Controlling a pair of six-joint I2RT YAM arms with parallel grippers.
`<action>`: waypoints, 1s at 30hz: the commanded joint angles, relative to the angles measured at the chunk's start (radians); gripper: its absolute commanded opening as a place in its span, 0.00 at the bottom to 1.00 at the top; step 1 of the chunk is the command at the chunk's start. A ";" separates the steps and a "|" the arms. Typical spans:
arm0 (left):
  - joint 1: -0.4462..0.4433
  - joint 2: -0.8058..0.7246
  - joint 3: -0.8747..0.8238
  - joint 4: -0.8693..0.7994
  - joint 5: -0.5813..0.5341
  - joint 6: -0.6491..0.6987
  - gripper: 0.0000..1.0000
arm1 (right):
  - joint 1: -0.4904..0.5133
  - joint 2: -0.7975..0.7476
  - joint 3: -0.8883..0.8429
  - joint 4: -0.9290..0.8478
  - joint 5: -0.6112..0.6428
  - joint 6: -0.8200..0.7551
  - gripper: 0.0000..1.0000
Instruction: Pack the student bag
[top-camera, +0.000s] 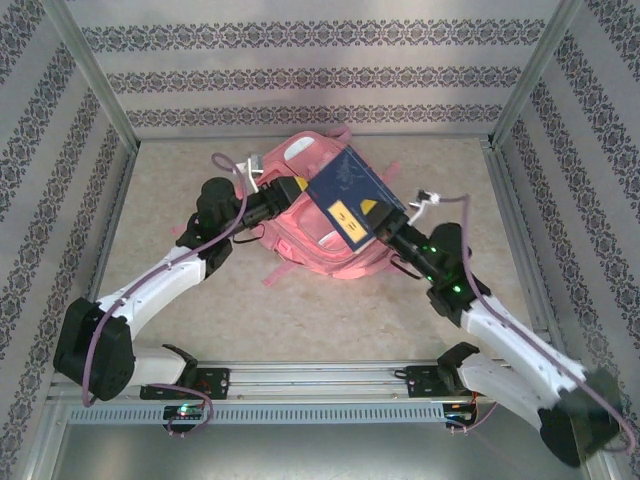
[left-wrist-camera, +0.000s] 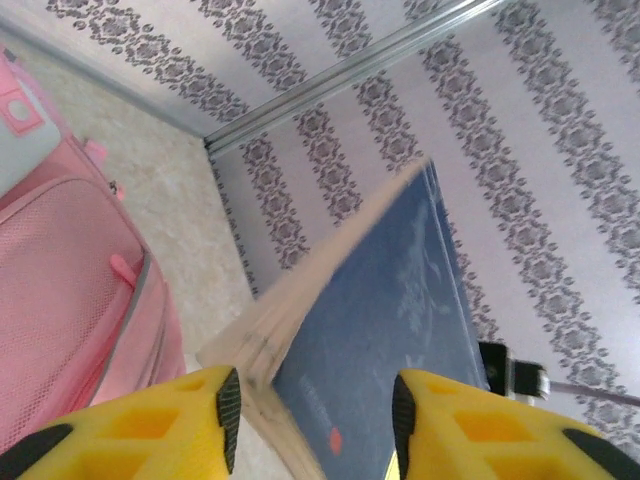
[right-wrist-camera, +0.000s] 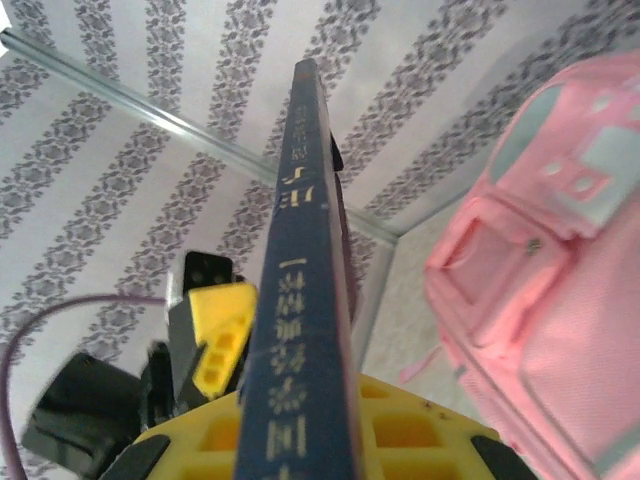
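The bag (top-camera: 305, 250) is lying on the surface (top-camera: 300, 330), at mid-width and toward the far wall, between the two arms. Its pocketed front is facing up. In the left wrist view the bag (left-wrist-camera: 70, 280) is showing at the left edge. In the right wrist view the bag (right-wrist-camera: 560, 300) is showing at the right, with grey trim patches on its pockets.

A dark blue book (top-camera: 350, 190) with a yellow label is hanging over the right part of the bag, tilted, with its cover facing up toward the top camera.

The right end effector (top-camera: 383, 226) is gripping the book at the near right corner. In the right wrist view the right end effector (right-wrist-camera: 300, 440) is pressing both yellow fingers against the book (right-wrist-camera: 300, 330), which is standing edge-on between them, spine toward the lens.

The left end effector (top-camera: 288, 188) is sitting at the book's left edge. In the left wrist view the left end effector (left-wrist-camera: 313, 405) is standing partly open. The corner of the book (left-wrist-camera: 390, 330) is lying in the gap, which is wider than the book's thickness, so the jaws are not clamping it.
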 joint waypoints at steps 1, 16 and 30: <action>-0.047 0.067 0.119 -0.246 0.029 0.183 0.48 | -0.021 -0.144 -0.029 -0.345 0.047 -0.123 0.00; -0.283 0.533 0.788 -0.964 -0.313 0.649 0.60 | -0.062 -0.568 0.068 -1.215 0.371 -0.254 0.00; -0.292 0.812 0.996 -0.991 -0.381 0.779 0.62 | -0.062 -0.501 0.132 -1.240 0.263 -0.282 0.00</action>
